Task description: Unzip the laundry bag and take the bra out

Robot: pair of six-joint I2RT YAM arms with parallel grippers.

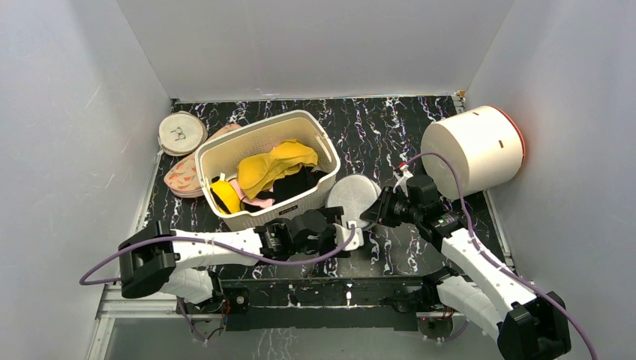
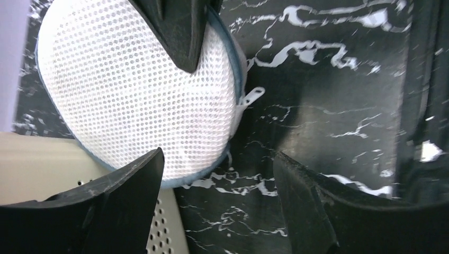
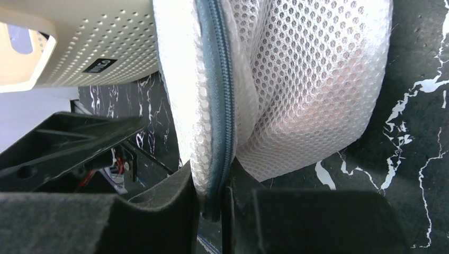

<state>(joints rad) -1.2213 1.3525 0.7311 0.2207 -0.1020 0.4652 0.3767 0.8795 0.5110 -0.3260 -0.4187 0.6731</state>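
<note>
The laundry bag (image 1: 352,196), a small drum of white mesh, stands on edge against the basket's right end. In the right wrist view the bag (image 3: 307,79) fills the upper middle of the frame and its grey-blue zip (image 3: 222,95) is closed. A pale pink tint (image 3: 339,106) shows through the mesh; the bra itself is hidden. My right gripper (image 1: 373,212) is shut on the bag's zipped rim (image 3: 214,196). My left gripper (image 1: 351,225) is open and empty (image 2: 217,180) just below the bag (image 2: 137,90). The white zip pull (image 2: 253,95) sticks out at the bag's right edge.
The cream basket (image 1: 247,142) holds a yellow bra (image 1: 274,165) and dark clothes. A cream disc (image 1: 181,133) and a pink patterned disc (image 1: 180,176) lie to its left. A white drum (image 1: 472,150) lies on its side at the back right.
</note>
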